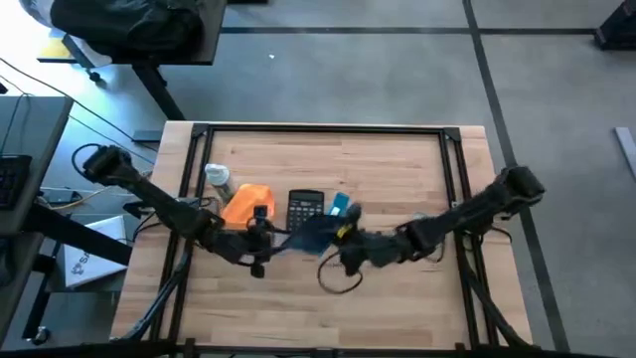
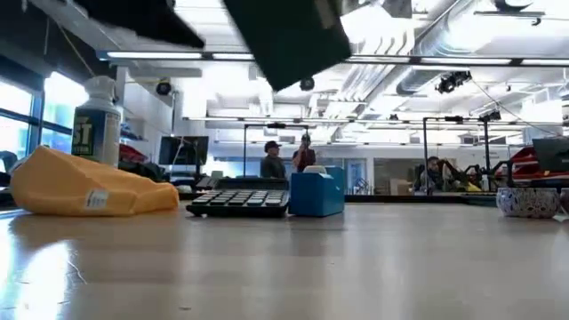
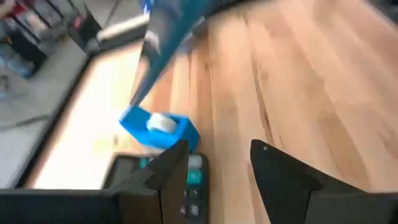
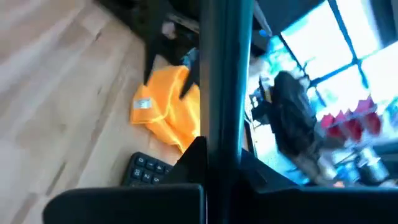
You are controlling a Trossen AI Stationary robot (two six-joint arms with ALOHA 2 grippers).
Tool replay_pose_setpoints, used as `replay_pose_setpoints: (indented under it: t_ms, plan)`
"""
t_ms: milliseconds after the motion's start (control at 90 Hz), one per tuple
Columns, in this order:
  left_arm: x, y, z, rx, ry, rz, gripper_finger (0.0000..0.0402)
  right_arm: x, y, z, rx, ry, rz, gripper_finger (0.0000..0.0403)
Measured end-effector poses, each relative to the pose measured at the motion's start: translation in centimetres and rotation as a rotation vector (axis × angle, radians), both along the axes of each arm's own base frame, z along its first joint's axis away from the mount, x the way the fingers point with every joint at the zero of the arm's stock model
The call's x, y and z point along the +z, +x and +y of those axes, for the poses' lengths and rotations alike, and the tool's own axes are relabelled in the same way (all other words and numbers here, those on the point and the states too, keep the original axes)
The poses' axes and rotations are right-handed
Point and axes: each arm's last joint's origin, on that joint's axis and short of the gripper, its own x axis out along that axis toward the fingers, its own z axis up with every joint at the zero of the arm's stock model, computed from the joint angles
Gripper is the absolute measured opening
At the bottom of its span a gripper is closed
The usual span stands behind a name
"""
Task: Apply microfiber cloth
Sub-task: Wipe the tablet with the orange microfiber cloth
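The orange microfiber cloth (image 1: 247,204) lies bunched on the table left of the black calculator (image 1: 305,208); it also shows in the low view (image 2: 89,188) and the right wrist view (image 4: 168,112). My left gripper (image 1: 260,249) hovers open just near of the cloth, its fingers (image 3: 169,171) over the calculator's edge, touching nothing. My right gripper (image 1: 344,245) is shut on a dark teal flat slab (image 1: 313,235), which reaches out toward the left gripper. A small blue box (image 1: 340,206) stands right of the calculator. My right gripper pinches one end of the dark slab (image 4: 222,140) between its two fingers, coming roughly level from the table's right. The slab runs on past the fingers, seen edge-on. It hangs tilted and clear of the table (image 2: 289,36).
A white bottle (image 1: 217,179) stands far-left of the cloth. A black cable loop (image 1: 338,279) lies near of the right gripper. A small patterned bowl (image 2: 530,202) shows at the right in the low view. People stand in the room beyond the table.
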Motion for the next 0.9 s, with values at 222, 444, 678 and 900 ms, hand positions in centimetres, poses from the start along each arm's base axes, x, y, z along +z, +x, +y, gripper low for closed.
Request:
replay_pose_setpoints:
  t_ms: [222,444,678,900]
  plan:
    - [2.6,-0.8,0.7,-0.043,-0.013,-0.129,0.0156,2.0,-2.0,-2.4,0.084,0.329,0.046,0.0002]
    - [5.1,0.0,0.2,-0.239,-0.05,-0.365,0.0156,1.3,-1.8,-2.5,0.119,0.403,0.088,0.0002]
    - [4.8,-0.9,0.7,-0.291,-0.066,-0.696,0.0156,1.5,-1.8,-2.1,0.115,0.415,0.053,0.0002]
    - [1.1,-2.0,3.0,-0.215,-0.145,-0.769,0.0156,2.0,-1.6,-2.0,0.121,0.438,0.001,0.0002]
